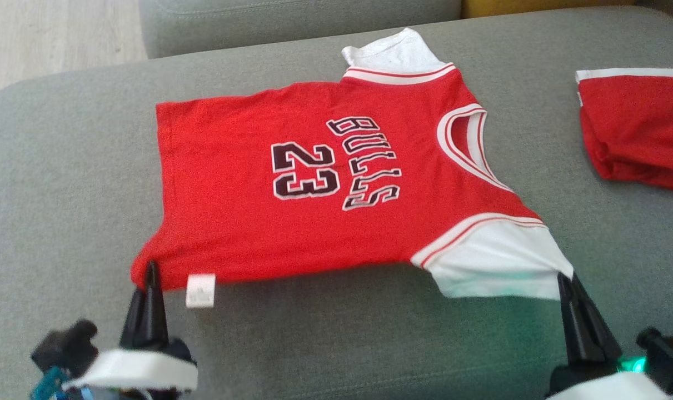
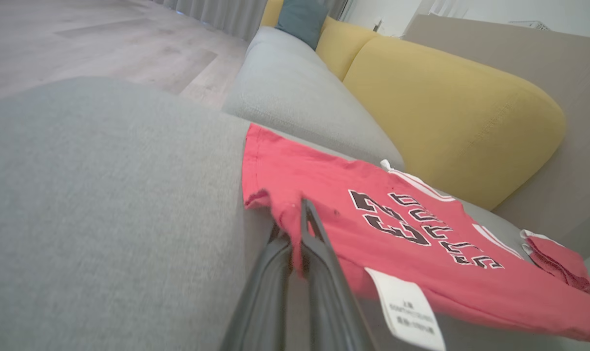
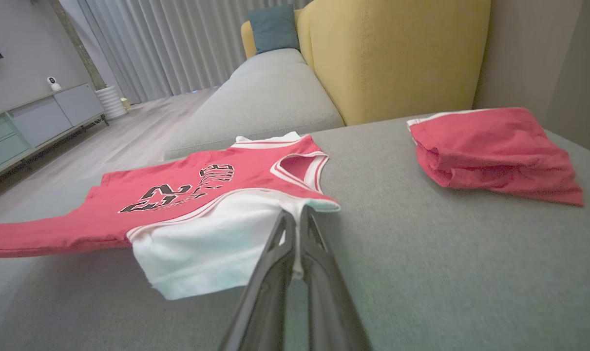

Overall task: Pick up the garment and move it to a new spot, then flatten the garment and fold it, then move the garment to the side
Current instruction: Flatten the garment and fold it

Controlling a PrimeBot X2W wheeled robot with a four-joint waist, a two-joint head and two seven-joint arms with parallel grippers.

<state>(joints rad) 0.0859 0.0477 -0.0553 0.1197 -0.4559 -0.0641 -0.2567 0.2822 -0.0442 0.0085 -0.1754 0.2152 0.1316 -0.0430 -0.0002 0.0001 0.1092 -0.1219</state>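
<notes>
The garment (image 1: 314,183) is a red basketball shirt with white sleeves, printed BULLS 23, spread front-up on a grey sofa cushion (image 1: 69,183). Its near edge is lifted off the cushion. My left gripper (image 1: 150,272) is shut on the near hem corner, beside a white care label (image 1: 200,290). My right gripper (image 1: 565,280) is shut on the corner of the near white sleeve (image 1: 497,261). In the left wrist view the left gripper (image 2: 302,214) pinches the red hem of the garment (image 2: 397,229). In the right wrist view the right gripper (image 3: 295,219) clamps the white sleeve (image 3: 212,243).
A second red garment (image 1: 636,130) lies folded at the cushion's right side, also the red garment (image 3: 489,151) in the right wrist view. A yellow sofa back (image 2: 446,112) stands behind. Wooden floor (image 1: 47,39) lies beyond the cushion's far left edge.
</notes>
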